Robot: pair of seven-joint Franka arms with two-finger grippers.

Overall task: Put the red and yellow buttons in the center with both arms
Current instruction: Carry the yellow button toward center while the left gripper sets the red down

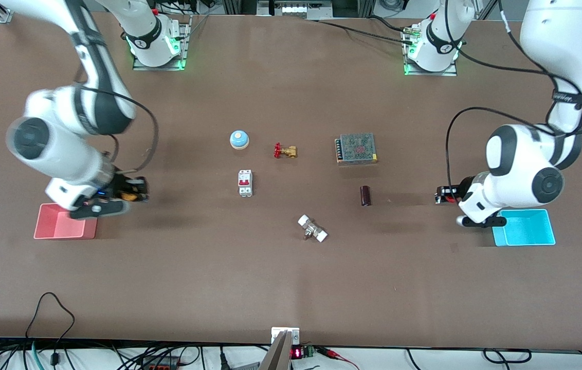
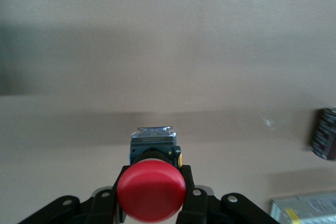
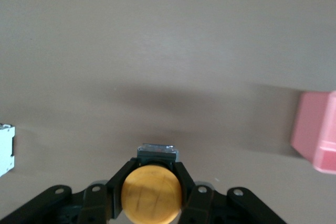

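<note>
My left gripper (image 1: 442,195) is shut on the red button (image 1: 439,198) and holds it above the brown tabletop beside the cyan bin (image 1: 525,227). In the left wrist view the red cap (image 2: 151,190) sits between the black fingers (image 2: 185,182), with its base pointing at the table. My right gripper (image 1: 134,196) is shut on the yellow button (image 1: 127,196) and holds it above the table beside the pink bin (image 1: 64,222). In the right wrist view the orange-yellow cap (image 3: 152,193) is clamped between the fingers (image 3: 122,177). The table's center (image 1: 291,195) is bare brown surface.
Around the center lie a blue-and-white bell (image 1: 239,139), a brass valve with red handle (image 1: 285,151), a metal power supply (image 1: 356,148), a white circuit breaker (image 1: 245,183), a dark cylinder (image 1: 365,196) and a white-ended fitting (image 1: 312,228).
</note>
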